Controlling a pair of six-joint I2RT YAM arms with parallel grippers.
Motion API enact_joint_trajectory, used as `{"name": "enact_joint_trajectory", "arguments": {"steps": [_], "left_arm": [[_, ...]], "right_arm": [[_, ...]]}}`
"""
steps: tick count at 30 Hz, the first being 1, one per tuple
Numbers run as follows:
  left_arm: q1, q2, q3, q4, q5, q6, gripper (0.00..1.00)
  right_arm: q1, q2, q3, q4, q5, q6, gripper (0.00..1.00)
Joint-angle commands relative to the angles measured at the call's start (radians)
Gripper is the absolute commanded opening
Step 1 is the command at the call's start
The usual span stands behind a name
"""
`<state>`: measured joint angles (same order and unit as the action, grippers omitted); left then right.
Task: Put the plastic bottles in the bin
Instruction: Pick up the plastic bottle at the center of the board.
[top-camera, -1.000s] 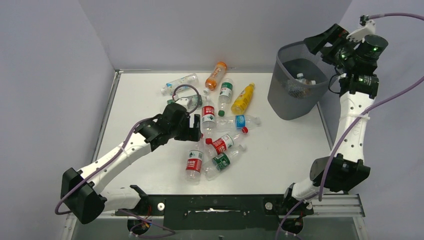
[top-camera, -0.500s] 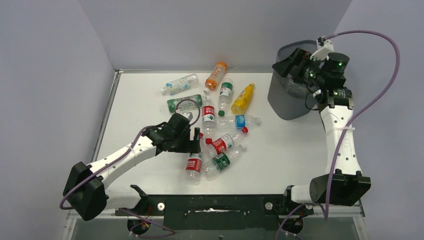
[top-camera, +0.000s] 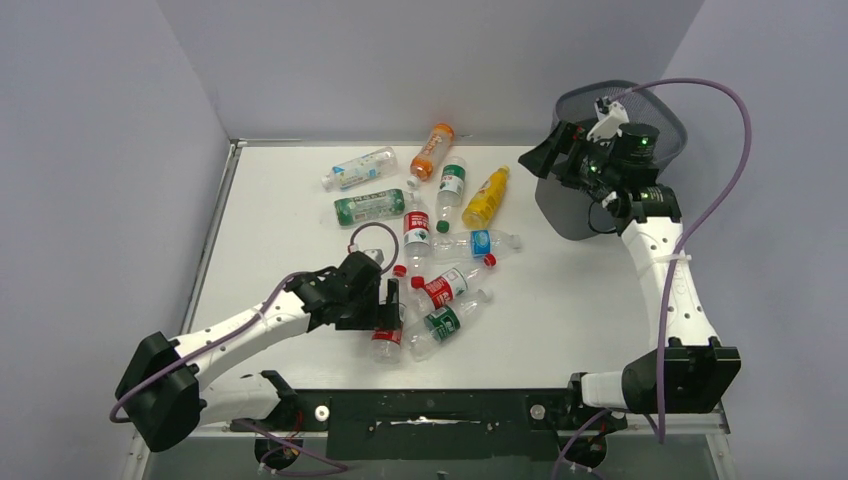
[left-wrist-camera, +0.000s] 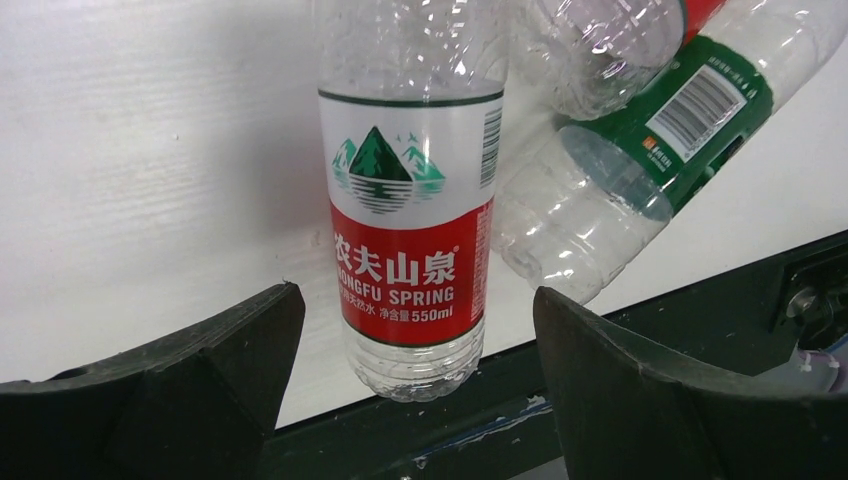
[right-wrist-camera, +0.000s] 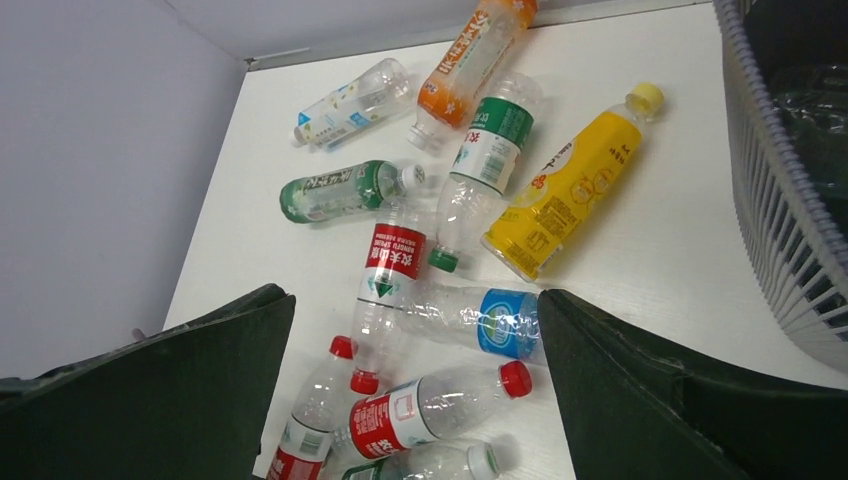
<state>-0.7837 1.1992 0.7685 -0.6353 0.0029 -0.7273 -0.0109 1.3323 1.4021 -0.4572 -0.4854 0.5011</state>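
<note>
— Well, what is in the bin (top-camera: 562, 212)?

— From above I cannot tell: the right arm covers its mouth. The right wrist view shows clear plastic behind the mesh, though not how many pieces.

— And the rest of the plastic bottles?

— They lie loose on the white table (top-camera: 560, 300), well left of the bin. The orange bottle (right-wrist-camera: 470, 55) lies farthest back and the yellow bottle (right-wrist-camera: 570, 185) nearest the bin. A blue-labelled bottle (right-wrist-camera: 480, 320) lies among several red-capped ones.

— What does the left wrist view add?

— Writing. One red-labelled bottle (left-wrist-camera: 405, 250) lies at the near table edge. Its label has a green mountain, Chinese characters, "NONGFU SPRING" and "550ml". A green-labelled bottle (left-wrist-camera: 690, 110) beside it shows a barcode.

— And the grippers?

— The left gripper (left-wrist-camera: 415, 300) stands spread wide, one finger on either side of that red-labelled bottle, touching neither side. The right gripper (top-camera: 550, 160) is also spread wide and holds nothing. It hangs in front of the bin, facing the pile.
</note>
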Motion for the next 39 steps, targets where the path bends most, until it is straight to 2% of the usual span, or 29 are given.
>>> {"name": "enact_joint_trajectory", "arguments": {"steps": [1, 6, 10, 22, 24, 29, 39], "left_arm": [[-0.029, -0.052, -0.036, 0.015, -0.024, -0.062, 0.85], [-0.065, -0.072, -0.074, -0.001, -0.055, -0.088, 0.84], [-0.105, -0.083, -0.089, -0.006, -0.103, -0.141, 0.77], [-0.133, 0.039, -0.151, 0.101, -0.105, -0.186, 0.72], [-0.136, 0.043, -0.151, 0.110, -0.107, -0.191, 0.67], [-0.146, 0.024, -0.117, 0.074, -0.138, -0.195, 0.56], [-0.150, -0.077, 0.029, -0.038, -0.228, -0.162, 0.55]], "right_arm": [[0.020, -0.026, -0.021, 0.064, 0.016, -0.015, 0.98], [0.038, -0.024, -0.050, 0.072, 0.021, -0.017, 0.98], [0.052, -0.024, -0.076, 0.080, 0.027, -0.018, 0.98], [0.084, -0.040, -0.144, 0.088, 0.039, -0.019, 0.98], [0.086, -0.043, -0.153, 0.088, 0.041, -0.019, 0.98], [0.105, -0.051, -0.178, 0.098, 0.042, -0.012, 0.99], [0.158, -0.052, -0.207, 0.137, 0.014, 0.026, 0.99]]}}
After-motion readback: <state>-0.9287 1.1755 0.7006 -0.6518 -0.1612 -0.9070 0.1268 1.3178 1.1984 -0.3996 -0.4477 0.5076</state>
